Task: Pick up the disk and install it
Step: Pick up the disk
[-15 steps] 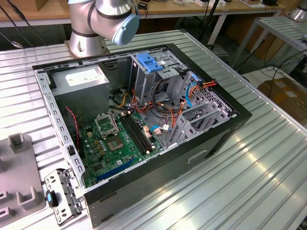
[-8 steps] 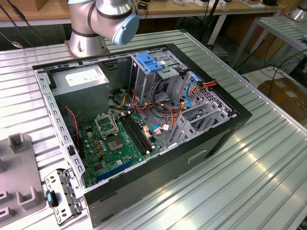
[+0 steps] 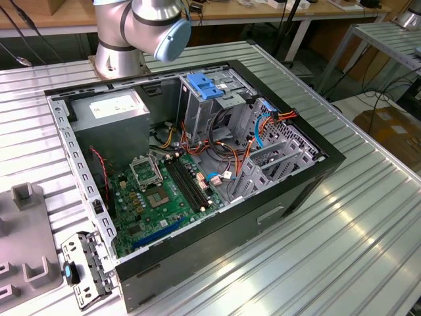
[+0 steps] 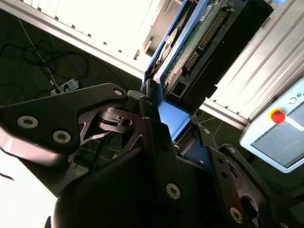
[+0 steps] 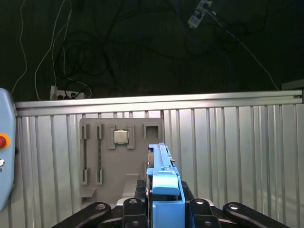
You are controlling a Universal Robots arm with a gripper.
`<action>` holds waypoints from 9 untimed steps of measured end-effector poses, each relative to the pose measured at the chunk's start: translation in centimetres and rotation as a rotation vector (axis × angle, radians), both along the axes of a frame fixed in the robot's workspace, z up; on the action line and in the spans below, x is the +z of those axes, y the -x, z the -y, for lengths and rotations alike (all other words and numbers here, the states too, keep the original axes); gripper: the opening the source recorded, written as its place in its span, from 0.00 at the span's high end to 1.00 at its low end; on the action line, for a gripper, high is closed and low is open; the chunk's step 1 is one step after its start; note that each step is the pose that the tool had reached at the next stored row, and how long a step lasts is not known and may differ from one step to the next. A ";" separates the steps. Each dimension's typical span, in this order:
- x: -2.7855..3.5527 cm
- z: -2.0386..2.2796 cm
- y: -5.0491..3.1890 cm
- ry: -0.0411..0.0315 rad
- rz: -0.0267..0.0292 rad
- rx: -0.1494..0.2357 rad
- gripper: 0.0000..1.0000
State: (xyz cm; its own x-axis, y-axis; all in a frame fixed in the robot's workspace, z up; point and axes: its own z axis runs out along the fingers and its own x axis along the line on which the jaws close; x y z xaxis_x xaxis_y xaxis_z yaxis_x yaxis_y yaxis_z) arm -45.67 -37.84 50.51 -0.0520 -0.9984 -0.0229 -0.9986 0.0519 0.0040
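Hand clamped on the disk, blue rails pinched between its fingers, held edge-on over the ribbed surface near the grey tray in the first wrist view.

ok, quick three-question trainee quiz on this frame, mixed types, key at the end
1. True or false: the flat silver-metal disk with blue plastic side rails already sits inside the open black computer case.
2. What are the fingers of the gripper shut on? A) a cable B) the disk C) nothing
3. In the first wrist view, what small square part sits in the grey fixture tray beyond the disk?
Key: 1 false; 2 B; 3 a silver processor chip.
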 end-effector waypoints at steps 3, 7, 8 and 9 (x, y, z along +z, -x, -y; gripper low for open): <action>-0.01 0.00 -0.17 -0.0001 0.0001 0.000 0.63; 0.00 0.00 -0.36 0.0000 0.0001 0.000 0.63; 0.00 0.00 -0.40 0.0000 0.0001 0.000 0.63; -0.01 0.00 -0.44 0.0000 0.0001 0.000 0.63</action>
